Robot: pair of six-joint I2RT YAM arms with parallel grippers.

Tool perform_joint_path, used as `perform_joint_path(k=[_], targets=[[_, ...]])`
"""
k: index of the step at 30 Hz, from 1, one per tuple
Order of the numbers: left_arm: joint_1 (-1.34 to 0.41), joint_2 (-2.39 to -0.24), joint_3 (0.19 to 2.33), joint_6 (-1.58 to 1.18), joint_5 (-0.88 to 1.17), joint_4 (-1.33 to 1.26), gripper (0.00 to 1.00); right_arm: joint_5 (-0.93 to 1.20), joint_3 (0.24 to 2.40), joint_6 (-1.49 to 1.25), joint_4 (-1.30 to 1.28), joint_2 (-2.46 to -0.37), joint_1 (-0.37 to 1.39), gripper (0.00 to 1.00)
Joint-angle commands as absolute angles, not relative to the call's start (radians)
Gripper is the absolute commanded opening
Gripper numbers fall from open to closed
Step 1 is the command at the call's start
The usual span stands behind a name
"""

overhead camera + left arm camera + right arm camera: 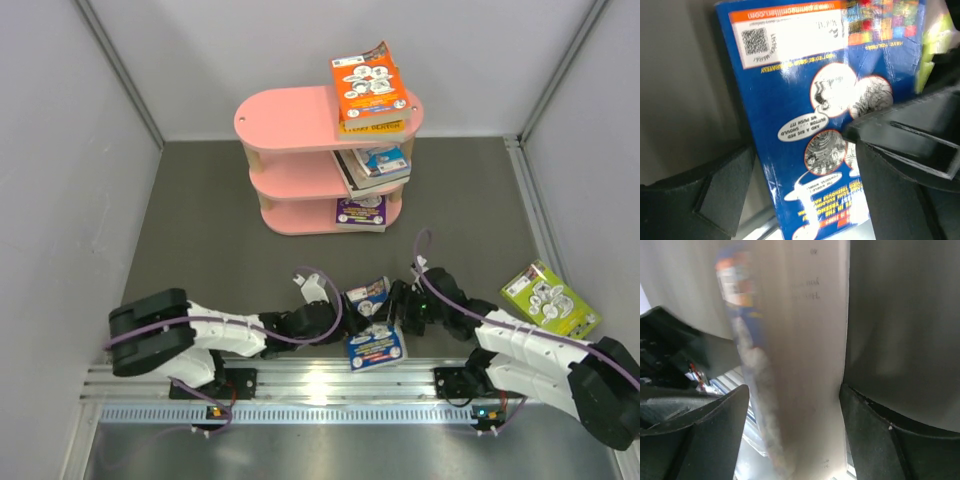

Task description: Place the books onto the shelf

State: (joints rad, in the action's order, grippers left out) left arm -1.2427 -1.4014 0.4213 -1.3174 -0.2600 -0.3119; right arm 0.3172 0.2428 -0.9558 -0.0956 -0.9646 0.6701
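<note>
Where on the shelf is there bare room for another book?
The left halves of all three boards of the shelf look bare; the right ends are crowded: orange stack on top, books in the middle, purple book at the bottom.

Robot lab cell, grey partition walls (60, 150), aluminium mounting rail (330, 385)

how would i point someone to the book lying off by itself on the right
Start at the pink three-tier shelf at the back, then come down the dark grey tabletop to its right edge, beside the right arm. A lime-green paperback with white cartoon circles lies flat there, alone. It is the only green cover, and the only book neither shelved nor between the arms.
</note>
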Motion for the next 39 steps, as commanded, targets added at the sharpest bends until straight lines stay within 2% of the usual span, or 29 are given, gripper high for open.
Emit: perform_joint_path(k=[1, 3, 5, 6, 8, 9, 11, 12, 15, 16, 19, 23, 28, 34, 39], targets=[[-1.255, -1.626, 0.31, -1.387, -0.158, -0.74, 0.9, 0.271, 0.143, -0.965, -0.126, -1.071, 0.735, 0.73], [-1.246, -1.735, 0.298, -1.419, -0.112, -0.956, 0.88, 0.3, 0.143, -0.968, -0.103, -1.086, 0.739, 0.64], [-1.239, -1.805, 0.27, -1.449, -0.097, -1.064, 0.85, 0.304, 0.147, -0.971, -0.103, -1.077, 0.741, 0.56], [-1.238, -1.816, 0.259, -1.46, -0.092, -1.131, 0.83, 0.298, 0.147, -0.974, -0.109, -1.059, 0.741, 0.46], [-1.23, -1.824, 0.219, -1.477, -0.094, -1.17, 0.81, 0.284, 0.146, -0.979, -0.149, -1.029, 0.739, 0.36], [-1.227, -1.815, 0.206, -1.48, -0.106, -1.178, 0.8, 0.267, 0.147, -0.982, -0.162, -0.997, 0.741, 0.27], [-1.223, -1.761, 0.169, -1.479, -0.115, -1.151, 0.8, 0.25, 0.153, -0.986, -0.22, -0.956, 0.739, 0.22], [-1.221, -1.731, 0.161, -1.471, -0.132, -1.125, 0.8, 0.232, 0.159, -0.989, -0.241, -0.915, 0.741, 0.16], [-1.223, -1.556, 0.181, -1.413, -0.156, -0.852, 0.81, 0.213, 0.186, -1.003, -0.311, -0.817, 0.741, 0.04], [-1.221, -1.452, 0.231, -1.369, -0.181, -0.648, 0.82, 0.212, 0.193, -1.021, -0.317, -0.787, 0.738, 0.01], [-1.227, -1.276, 0.326, -1.283, -0.253, -0.343, 0.86, 0.212, 0.23, -1.069, -0.313, -0.697, 0.739, 0.0], [-1.224, -1.154, 0.374, -1.253, -0.336, -0.192, 0.88, 0.21, 0.319, -1.095, -0.321, -0.681, 0.738, 0.0], [-1.224, -1.167, 0.391, -1.265, -0.315, -0.199, 0.87, 0.241, 0.334, -1.167, -0.247, -0.669, 0.738, 0.0], [-1.243, -1.25, 0.408, -1.292, -0.293, -0.276, 0.87, 0.313, 0.223, -1.35, 0.041, -0.624, 0.739, 0.0], [-1.25, -1.244, 0.413, -1.302, -0.325, -0.31, 0.87, 0.402, 0.141, -1.454, 0.285, -0.669, 0.738, 0.0]])
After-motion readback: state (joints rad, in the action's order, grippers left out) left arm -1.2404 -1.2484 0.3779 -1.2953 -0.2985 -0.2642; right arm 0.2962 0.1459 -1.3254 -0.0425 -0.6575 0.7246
